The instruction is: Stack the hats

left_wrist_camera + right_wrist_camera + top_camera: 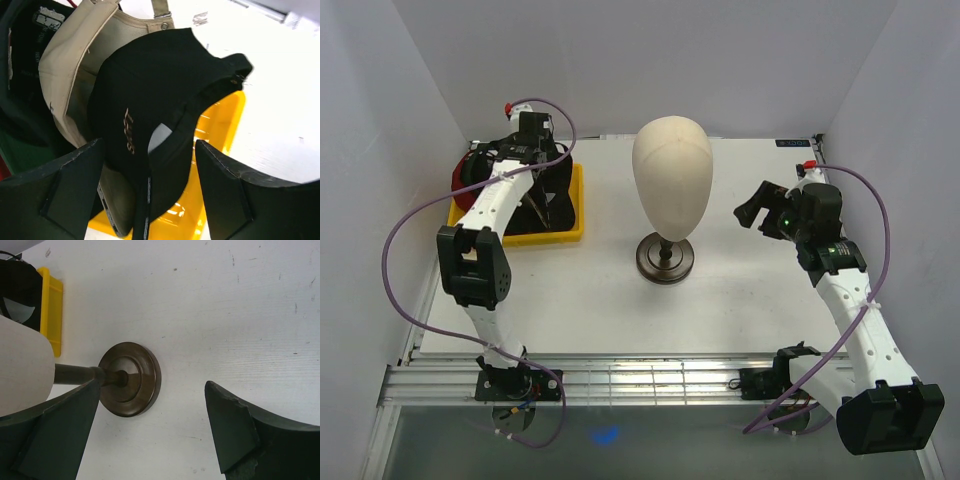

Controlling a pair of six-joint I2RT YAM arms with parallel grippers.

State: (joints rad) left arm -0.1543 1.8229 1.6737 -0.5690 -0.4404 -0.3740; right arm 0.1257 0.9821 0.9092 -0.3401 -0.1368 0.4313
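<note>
At the far left of the table [740, 290], the hats sit piled in a yellow tray [225, 120]. A black cap [150, 85] lies on top, nested against a tan cap [75, 55], with a red cap [460, 178] at the tray's left edge. The left gripper [147, 150] is spread wide, straddling the black cap's rear edge without clamping it. On the right, the right gripper [152, 387] hangs released and empty, facing the round dark base [132, 377] of the central mannequin head [672, 175].
</note>
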